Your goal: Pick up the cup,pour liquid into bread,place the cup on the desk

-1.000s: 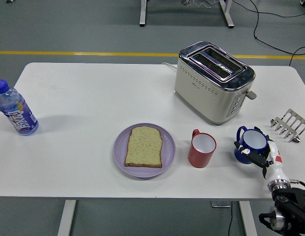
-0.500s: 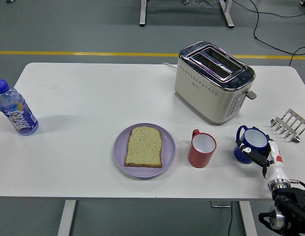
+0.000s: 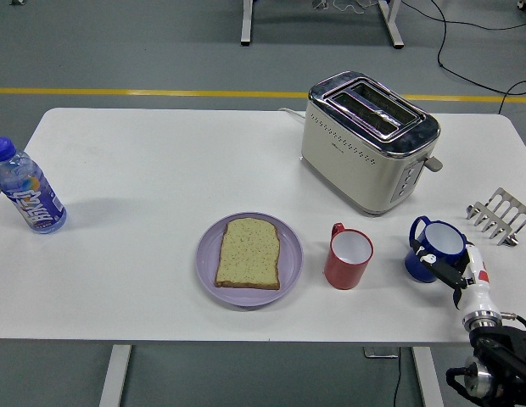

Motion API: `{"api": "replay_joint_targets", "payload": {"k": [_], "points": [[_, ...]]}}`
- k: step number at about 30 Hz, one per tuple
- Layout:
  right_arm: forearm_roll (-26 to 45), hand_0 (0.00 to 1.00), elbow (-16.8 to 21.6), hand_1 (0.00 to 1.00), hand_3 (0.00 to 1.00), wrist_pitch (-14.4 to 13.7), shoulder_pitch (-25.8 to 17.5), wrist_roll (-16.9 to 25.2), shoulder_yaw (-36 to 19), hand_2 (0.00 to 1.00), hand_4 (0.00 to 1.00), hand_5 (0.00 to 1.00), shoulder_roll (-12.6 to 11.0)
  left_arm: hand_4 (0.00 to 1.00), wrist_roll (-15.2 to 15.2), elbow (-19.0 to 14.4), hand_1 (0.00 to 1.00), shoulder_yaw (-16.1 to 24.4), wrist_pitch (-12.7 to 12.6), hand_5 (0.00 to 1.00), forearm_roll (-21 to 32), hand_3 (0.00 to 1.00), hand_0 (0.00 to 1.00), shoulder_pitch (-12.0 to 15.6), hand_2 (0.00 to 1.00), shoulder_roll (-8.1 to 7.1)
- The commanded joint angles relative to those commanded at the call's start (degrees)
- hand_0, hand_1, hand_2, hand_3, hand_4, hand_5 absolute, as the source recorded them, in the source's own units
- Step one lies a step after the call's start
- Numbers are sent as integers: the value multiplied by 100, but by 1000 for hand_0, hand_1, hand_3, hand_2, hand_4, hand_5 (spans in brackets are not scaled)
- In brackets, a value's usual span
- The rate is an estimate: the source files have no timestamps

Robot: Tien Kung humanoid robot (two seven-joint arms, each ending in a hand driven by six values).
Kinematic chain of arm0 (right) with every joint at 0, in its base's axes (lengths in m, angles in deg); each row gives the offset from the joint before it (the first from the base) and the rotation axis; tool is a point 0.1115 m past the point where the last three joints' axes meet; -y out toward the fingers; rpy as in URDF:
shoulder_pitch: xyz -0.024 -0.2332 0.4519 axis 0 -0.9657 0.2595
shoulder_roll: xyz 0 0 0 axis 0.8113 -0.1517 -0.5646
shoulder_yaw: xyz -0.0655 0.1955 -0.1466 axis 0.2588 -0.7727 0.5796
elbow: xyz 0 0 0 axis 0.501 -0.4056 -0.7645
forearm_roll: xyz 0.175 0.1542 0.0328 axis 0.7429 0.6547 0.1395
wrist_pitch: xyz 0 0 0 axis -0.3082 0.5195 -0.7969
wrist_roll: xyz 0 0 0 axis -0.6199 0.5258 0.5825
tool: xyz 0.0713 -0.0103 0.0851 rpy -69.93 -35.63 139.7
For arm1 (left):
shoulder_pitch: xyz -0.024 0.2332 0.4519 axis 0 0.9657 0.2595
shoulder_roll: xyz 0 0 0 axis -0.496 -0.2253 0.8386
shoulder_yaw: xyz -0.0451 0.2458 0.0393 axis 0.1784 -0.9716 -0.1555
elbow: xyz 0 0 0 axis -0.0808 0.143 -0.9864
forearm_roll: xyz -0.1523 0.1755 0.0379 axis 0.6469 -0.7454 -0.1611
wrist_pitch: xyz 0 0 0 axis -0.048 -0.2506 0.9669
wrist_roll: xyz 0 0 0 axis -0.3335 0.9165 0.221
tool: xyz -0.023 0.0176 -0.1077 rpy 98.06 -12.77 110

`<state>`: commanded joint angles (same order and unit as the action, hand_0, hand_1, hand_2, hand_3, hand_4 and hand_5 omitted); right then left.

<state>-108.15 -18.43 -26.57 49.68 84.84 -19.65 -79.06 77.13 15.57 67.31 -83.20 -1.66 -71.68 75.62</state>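
Grey floor with a yellow line behind a white tabletop point(image 3: 161, 161). Right hand point(image 3: 454, 273) comes in from the near right corner, black fingers point(image 3: 432, 257) curled on the near side of the blue cup point(image 3: 437, 248), touching its wall; looks like a grasp, though whether it is fully clamped cannot be confirmed from this view. Blue cup sits upright at the near right of the tabletop, handle pointing far-left, mouth up, not visibly lifted. Left hand not in view.

Key relation: bread point(image 3: 249, 252) lies flat on the purple plate point(image 3: 209, 271), well to the left of the blue cup, with the red mug point(image 3: 348, 258) standing between them. Bread's long axis runs near-to-far. So the pour needs a leftward carry past or over the red mug, then a tilt toward the left. Right hand is the only one near, and is already at the cup.

Toaster point(image 3: 368, 140) far of the mug, metal rack point(image 3: 499, 215) at the right edge, water bottle point(image 3: 25, 190) far left; none in the path.

Judgement: pick-up step, lift not yet done.
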Motion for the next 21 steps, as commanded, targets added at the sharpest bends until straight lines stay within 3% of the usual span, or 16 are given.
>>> {"api": "replay_joint_targets", "payload": {"k": [1, 6, 7, 18, 19, 21], "points": [[1, 678, 2, 587, 760, 1, -4, 11, -9, 619, 798, 54, 2, 396, 0, 0, 756, 2, 0, 998, -3, 611, 690, 2, 773, 0], [-7, 678, 23, 587, 760, 6, -45, 35, -85, 619, 798, 54, 10, 396, 7, -1, 756, 21, -4, 998, -32, 611, 690, 16, 773, 4], [-11, 634, 25, 554, 742, 6, -50, 37, -97, 590, 794, 61, 12, 396, 8, -1, 756, 22, -5, 998, -35, 611, 690, 17, 773, 5], [-180, 605, 125, 545, 729, -51, -187, 84, -480, 581, 784, 52, 44, 396, -14, -5, 756, -17, 3, 998, 22, 611, 690, 48, 773, 12], [-208, 544, 139, 519, 706, -59, -200, 86, -530, 564, 772, 40, 47, 396, -19, -5, 756, -29, 7, 998, 39, 611, 690, 46, 773, 11], [-276, 544, 180, 519, 706, -67, -228, 90, -636, 564, 772, 40, 49, 396, -33, -5, 756, -61, 13, 998, 83, 611, 690, 42, 773, 8]]}}
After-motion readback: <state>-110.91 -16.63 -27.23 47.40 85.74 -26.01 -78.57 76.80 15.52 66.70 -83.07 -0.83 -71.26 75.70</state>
